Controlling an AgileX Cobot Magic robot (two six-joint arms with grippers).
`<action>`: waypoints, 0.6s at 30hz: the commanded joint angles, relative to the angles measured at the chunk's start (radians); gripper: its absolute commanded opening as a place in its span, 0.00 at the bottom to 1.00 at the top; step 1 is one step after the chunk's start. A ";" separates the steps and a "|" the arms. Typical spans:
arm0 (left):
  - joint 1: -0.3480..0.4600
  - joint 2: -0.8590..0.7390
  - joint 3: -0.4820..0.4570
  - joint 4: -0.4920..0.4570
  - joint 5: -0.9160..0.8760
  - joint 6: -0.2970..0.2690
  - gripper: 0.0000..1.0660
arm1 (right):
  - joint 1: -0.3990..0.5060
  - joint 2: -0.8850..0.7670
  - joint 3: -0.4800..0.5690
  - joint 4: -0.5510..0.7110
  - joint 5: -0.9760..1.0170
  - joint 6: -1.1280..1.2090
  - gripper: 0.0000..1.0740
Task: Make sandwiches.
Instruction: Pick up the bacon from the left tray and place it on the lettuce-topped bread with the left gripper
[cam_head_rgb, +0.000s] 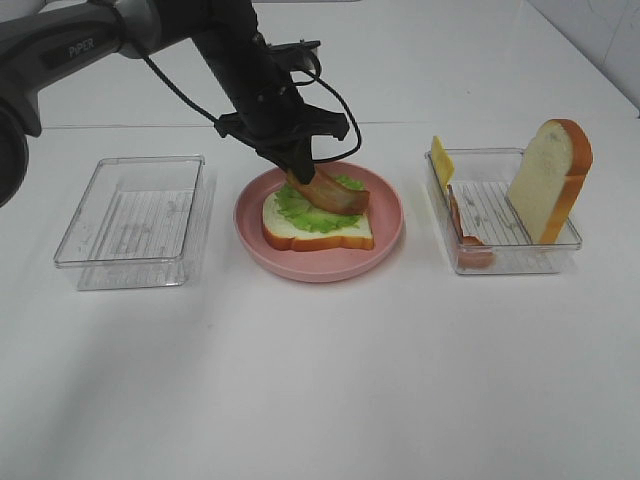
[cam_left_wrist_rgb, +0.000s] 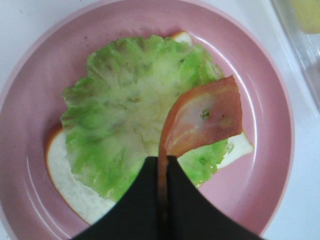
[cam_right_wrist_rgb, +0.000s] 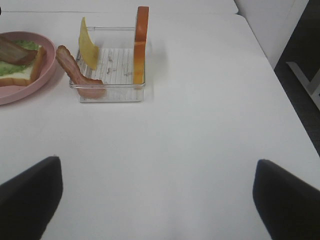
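Observation:
A bread slice (cam_head_rgb: 318, 234) with a green lettuce leaf (cam_head_rgb: 300, 212) lies on the pink plate (cam_head_rgb: 392, 215). My left gripper (cam_head_rgb: 300, 172) is shut on a brown bacon strip (cam_head_rgb: 332, 193) and holds it just above the lettuce; the left wrist view shows the strip (cam_left_wrist_rgb: 205, 117) pinched between the black fingers (cam_left_wrist_rgb: 145, 200) over the lettuce (cam_left_wrist_rgb: 125, 110). A second bread slice (cam_head_rgb: 550, 180), a yellow cheese square (cam_head_rgb: 441, 160) and another bacon strip (cam_head_rgb: 465, 235) stand in the clear right tray (cam_head_rgb: 505, 260). My right gripper (cam_right_wrist_rgb: 157, 200) is open over bare table, out of the high view.
A clear tray (cam_head_rgb: 135, 215) with nothing in it stands left of the plate. The table's right edge and a dark floor (cam_right_wrist_rgb: 305, 60) show in the right wrist view. The left arm (cam_head_rgb: 150, 30) reaches in from the back left.

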 joint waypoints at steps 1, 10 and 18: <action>0.003 0.005 -0.002 0.017 -0.005 0.004 0.00 | -0.006 -0.013 0.003 -0.001 -0.006 0.006 0.90; 0.003 0.004 -0.002 0.043 -0.005 -0.017 0.36 | -0.006 -0.013 0.003 -0.001 -0.006 0.006 0.90; 0.003 -0.079 -0.002 0.054 0.071 -0.020 0.96 | -0.006 -0.013 0.003 -0.001 -0.006 0.006 0.90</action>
